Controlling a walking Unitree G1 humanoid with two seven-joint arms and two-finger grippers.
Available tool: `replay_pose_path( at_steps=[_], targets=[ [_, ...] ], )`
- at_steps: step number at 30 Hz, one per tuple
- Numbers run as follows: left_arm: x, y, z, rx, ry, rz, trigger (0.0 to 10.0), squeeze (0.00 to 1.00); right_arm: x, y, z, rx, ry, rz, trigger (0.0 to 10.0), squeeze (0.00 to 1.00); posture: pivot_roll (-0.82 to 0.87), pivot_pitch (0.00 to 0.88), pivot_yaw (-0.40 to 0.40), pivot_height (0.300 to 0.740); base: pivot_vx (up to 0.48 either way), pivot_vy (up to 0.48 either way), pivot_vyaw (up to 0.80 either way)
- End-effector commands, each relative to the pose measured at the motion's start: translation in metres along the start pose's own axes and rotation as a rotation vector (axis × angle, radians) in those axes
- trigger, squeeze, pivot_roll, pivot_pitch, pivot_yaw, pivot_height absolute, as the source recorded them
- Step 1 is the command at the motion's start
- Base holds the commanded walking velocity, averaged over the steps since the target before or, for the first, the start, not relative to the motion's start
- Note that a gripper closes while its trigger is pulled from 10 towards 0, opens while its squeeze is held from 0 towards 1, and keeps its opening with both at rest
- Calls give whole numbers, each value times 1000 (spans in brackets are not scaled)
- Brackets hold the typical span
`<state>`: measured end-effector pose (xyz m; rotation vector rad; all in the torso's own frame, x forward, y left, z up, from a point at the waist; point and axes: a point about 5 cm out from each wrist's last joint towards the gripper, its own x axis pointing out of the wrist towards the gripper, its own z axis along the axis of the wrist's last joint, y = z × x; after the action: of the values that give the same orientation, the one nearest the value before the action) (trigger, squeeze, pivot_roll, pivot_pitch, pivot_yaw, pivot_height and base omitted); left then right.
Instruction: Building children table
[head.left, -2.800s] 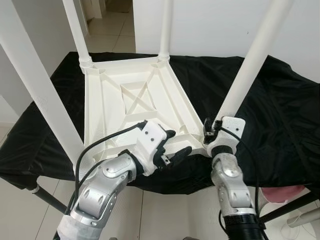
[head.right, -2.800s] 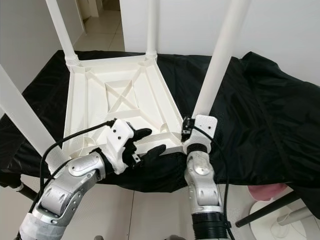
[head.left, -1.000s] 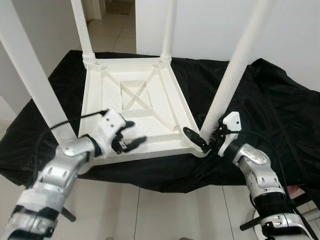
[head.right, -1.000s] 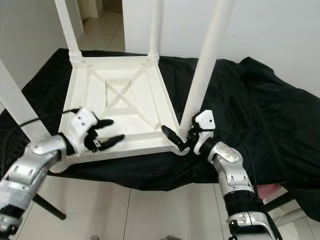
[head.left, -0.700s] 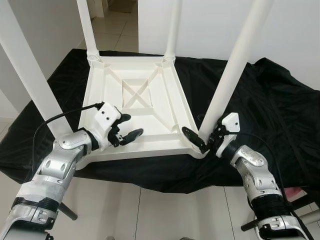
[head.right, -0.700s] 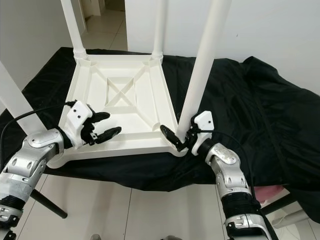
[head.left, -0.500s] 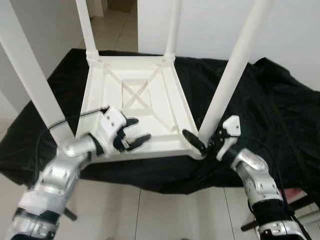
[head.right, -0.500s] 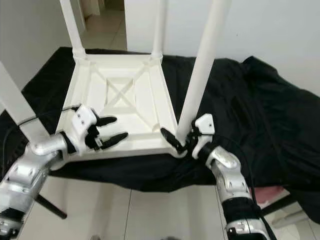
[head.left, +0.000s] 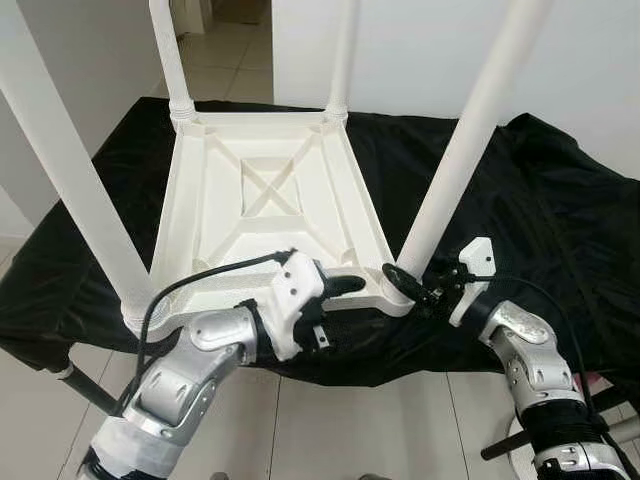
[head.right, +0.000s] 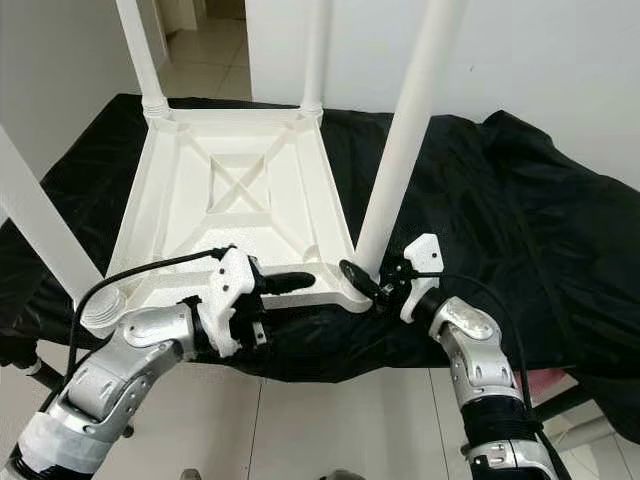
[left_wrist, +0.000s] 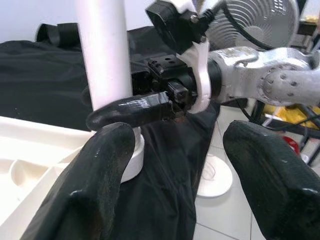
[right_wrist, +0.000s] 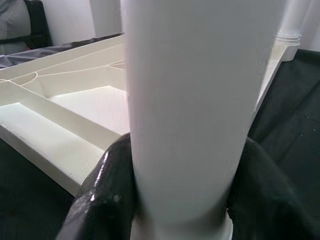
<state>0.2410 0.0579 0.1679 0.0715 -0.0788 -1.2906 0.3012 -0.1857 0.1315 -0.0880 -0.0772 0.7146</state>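
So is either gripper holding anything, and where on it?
The right gripper clasps the white plastic table leg just above its base. The left gripper holds nothing.

Upturned table (head.left: 270, 215) on cloth (head.left: 560, 230), 4 legs up

A white plastic children's table (head.left: 270, 215) lies upside down on the black-draped worktop (head.left: 560, 230), its four legs (head.left: 462, 140) pointing upward.

A home: tiled floor (head.left: 215, 45), white walls (head.left: 420, 40), standing fan (left_wrist: 260, 22), doorway to another room
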Motion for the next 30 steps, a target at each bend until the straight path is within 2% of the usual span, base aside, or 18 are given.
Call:
replay_pose_path(
  at_steps=[1, 3, 7, 8, 10, 14, 16, 17, 18, 19, 21, 22, 25, 30],
  targets=[
    [1, 3, 0, 28, 15, 106, 10000, 0, 0, 0, 2, -8, 2, -14, 0, 0, -35, 0, -41, 740, 0, 0, 0],
    [6, 5, 1, 36, 21, 128, 10000, 0, 0, 5, 3, 4, -3, -90, 0, 0, -35, 0, -40, 740, 0, 0, 0],
    [7, 4, 2, 17, 22, 116, 10000, 0, 0, 6, 3, 2, 0, -123, 275, 0, -37, 0, -38, 740, 0, 0, 0],
    [9, 7, 2, 37, 21, 132, 10000, 0, 3, 8, 4, 4, -4, -229, 10000, 0, -42, 0, -33, 740, 0, 0, 0],
    [10, 9, 2, 38, 22, 142, 10000, 0, 5, 13, 5, 14, -15, -272, 10000, 0, -43, 0, -31, 740, 0, 0, 0],
    [10, 10, 2, 24, 24, 146, 10000, 0, 7, 19, 8, 24, -28, -277, 10000, 0, -46, 0, -26, 740, 0, 0, 0],
    [10, 10, 1, 13, 30, 147, 10000, 0, 10, 27, 6, 52, -1, -383, 10000, 0, -52, 0, -21, 740, 0, 0, 0],
    [10, 10, 1, 13, 30, 147, 10000, 0, 10, 27, 6, 52, -1, -383, 10000, 0, -52, 0, -21, 740, 0, 0, 0],
    [11, 10, 2, -3, 11, 135, 10000, 0, 11, 28, 4, 93, 7, -486, 10000, 0, -52, 0, -20, 740, 0, 0, 0],
    [11, 10, 2, -3, 11, 135, 10000, 0, 11, 28, 4, 93, 7, -486, 10000, 0, -52, 0, -20, 740, 0, 0, 0],
    [11, 9, 4, -35, -16, 122, 10000, 0, 12, 33, 2, 156, 9, -647, 10000, 0, -58, 0, -16, 740, 0, 0, 0],
    [11, 9, 4, -35, -16, 122, 10000, 0, 12, 33, 2, 156, 9, -647, 10000, 0, -58, 0, -16, 740, 0, 0, 0],
    [13, 9, 3, -42, -13, 116, 10000, 0, 22, 45, 3, 240, -14, -808, 10000, 0, -59, 0, -16, 740, 0, 0, 0],
    [13, 9, 3, -47, -12, 114, 10000, 0, 28, 52, 8, 261, -30, -785, 10000, 0, -68, 0, -8, 740, 0, 0, 0]
  ],
)
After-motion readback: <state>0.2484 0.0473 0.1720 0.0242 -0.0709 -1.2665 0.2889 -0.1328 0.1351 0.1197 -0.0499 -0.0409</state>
